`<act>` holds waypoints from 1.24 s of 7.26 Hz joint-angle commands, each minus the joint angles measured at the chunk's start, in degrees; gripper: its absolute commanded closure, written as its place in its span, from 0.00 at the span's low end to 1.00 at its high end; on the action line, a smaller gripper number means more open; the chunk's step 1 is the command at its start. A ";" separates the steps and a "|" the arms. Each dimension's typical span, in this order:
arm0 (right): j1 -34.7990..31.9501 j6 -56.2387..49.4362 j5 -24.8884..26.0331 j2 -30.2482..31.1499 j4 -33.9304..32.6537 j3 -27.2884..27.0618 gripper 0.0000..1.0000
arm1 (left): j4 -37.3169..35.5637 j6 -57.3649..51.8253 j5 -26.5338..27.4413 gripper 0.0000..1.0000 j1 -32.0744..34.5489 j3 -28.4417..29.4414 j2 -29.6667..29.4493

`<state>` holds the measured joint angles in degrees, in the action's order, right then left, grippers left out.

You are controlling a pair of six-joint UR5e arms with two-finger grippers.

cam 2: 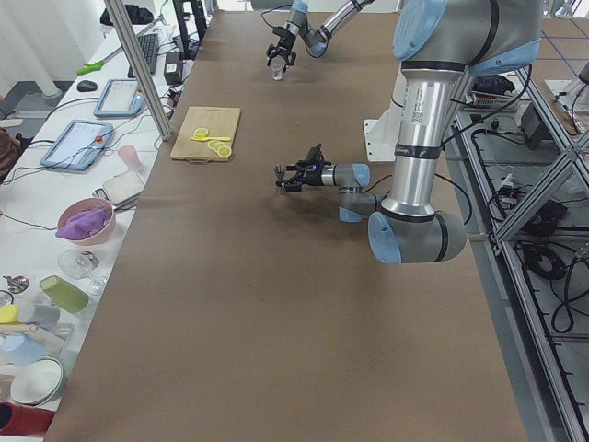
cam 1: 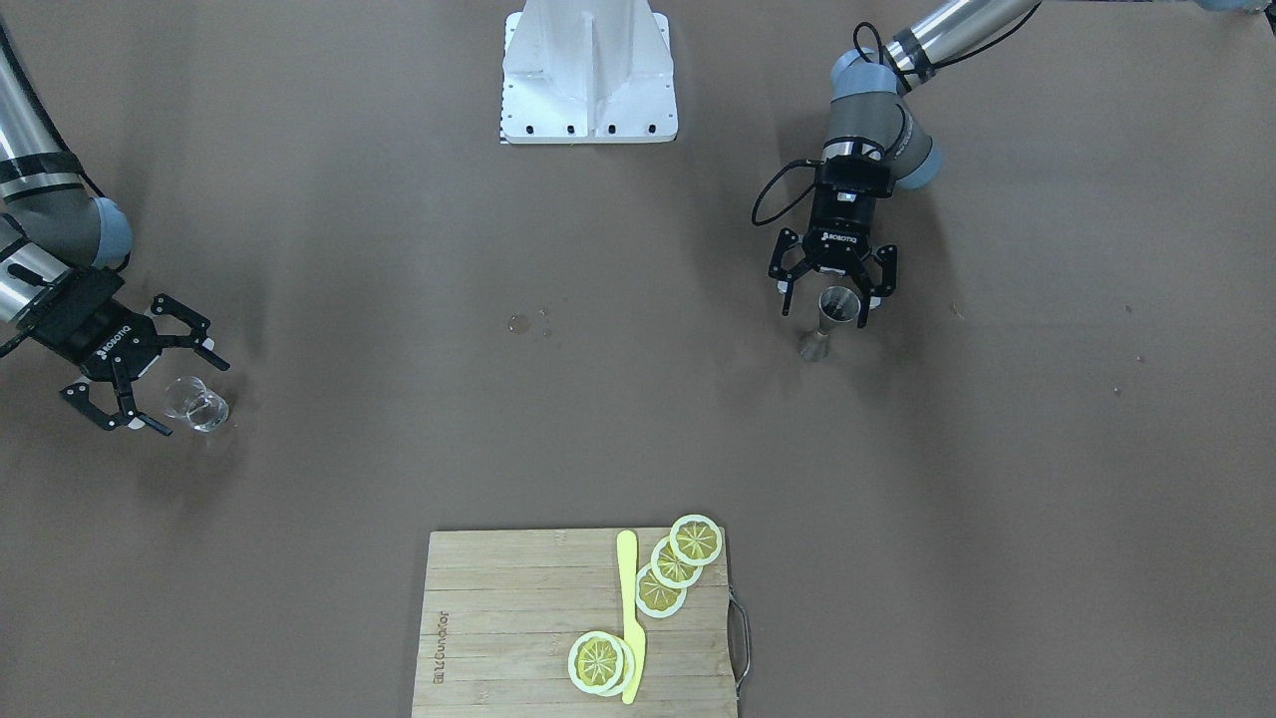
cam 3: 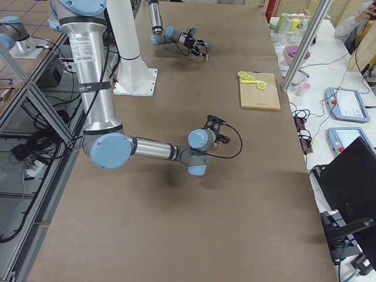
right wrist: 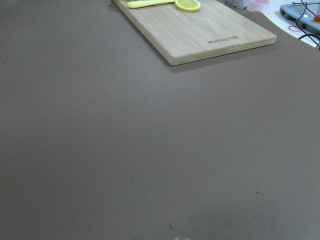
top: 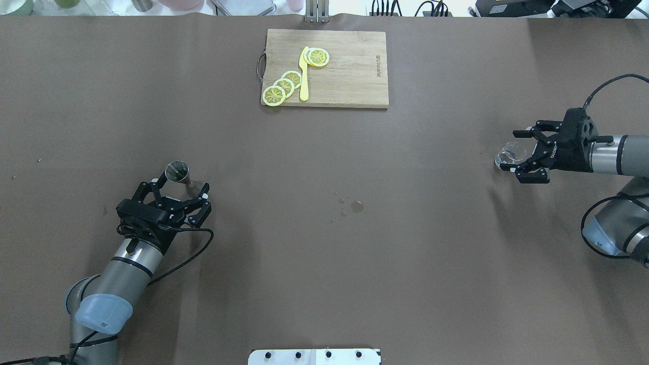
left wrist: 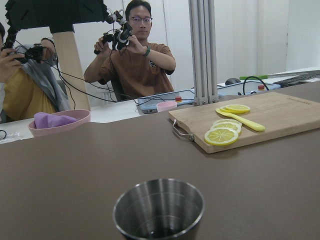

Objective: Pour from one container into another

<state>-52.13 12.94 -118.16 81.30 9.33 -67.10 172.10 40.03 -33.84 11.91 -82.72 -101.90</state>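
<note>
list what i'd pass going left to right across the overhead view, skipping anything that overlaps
steel jigger → wooden cutting board → clear glass cup

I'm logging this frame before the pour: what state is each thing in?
jigger: upright on table, not gripped
glass cup: upright on table, not gripped
left claw: open, straddling the jigger
right claw: open, around the glass cup
lemon slices: lying flat on cutting board
</note>
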 commanded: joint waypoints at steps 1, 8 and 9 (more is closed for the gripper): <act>-2.00 0.16 -0.67 0.79 -2.62 -4.25 0.00 | 0.61 -0.12 0.00 0.02 -1.45 -1.20 0.47; -19.22 -0.72 -12.62 8.00 -40.30 -28.26 0.00 | 1.31 -4.42 0.09 0.02 -10.42 -19.19 13.38; -21.24 -0.89 -14.28 8.09 -45.66 -28.26 0.00 | 1.48 -8.17 -0.09 0.02 -10.25 -21.66 13.74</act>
<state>-70.78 12.24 -130.88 88.97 -29.84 -94.64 173.48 34.99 -33.73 1.86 -100.97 -89.19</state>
